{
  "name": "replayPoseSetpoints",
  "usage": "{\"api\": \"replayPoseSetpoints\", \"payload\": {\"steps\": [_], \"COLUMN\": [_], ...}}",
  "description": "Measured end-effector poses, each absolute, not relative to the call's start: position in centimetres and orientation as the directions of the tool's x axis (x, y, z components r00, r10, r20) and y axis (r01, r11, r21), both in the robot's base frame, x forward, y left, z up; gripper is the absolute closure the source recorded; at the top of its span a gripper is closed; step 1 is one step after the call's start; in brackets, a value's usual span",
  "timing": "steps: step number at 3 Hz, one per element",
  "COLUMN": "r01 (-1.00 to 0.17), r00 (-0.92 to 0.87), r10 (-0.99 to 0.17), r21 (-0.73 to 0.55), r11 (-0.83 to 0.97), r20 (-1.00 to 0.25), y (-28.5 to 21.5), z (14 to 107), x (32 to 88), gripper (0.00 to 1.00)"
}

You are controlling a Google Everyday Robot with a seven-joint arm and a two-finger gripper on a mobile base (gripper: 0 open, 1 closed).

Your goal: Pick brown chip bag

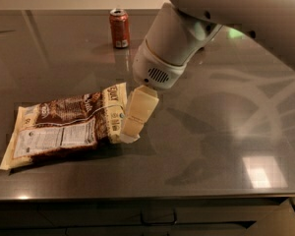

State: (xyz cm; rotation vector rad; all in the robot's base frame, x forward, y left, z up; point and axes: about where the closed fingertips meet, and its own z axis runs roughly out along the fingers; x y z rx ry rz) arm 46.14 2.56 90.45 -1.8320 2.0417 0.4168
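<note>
The brown chip bag (pixel 64 126) lies flat on the dark grey table (pixel 211 146) at the left, dark brown with cream ends and a white nutrition label facing up. My gripper (pixel 132 116) hangs from the big white arm (pixel 187 33) and its cream-coloured end sits right at the bag's right edge, touching or just over the cream end seam.
A red soda can (pixel 119 28) stands upright at the back of the table, behind the bag and left of the arm. The table's front edge runs along the bottom, with dark drawers below it.
</note>
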Motion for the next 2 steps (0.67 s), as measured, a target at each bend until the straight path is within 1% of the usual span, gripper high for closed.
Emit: {"api": "replayPoseSetpoints", "payload": {"steps": [2], "r01": [-0.974], "r00": [-0.225], "r10": [-0.871], "r21": [0.095], "r11": [0.204], "r20": [-0.437], "y": [6.2], "z": [87.3], "x": [46.1], "gripper": [0.0]}}
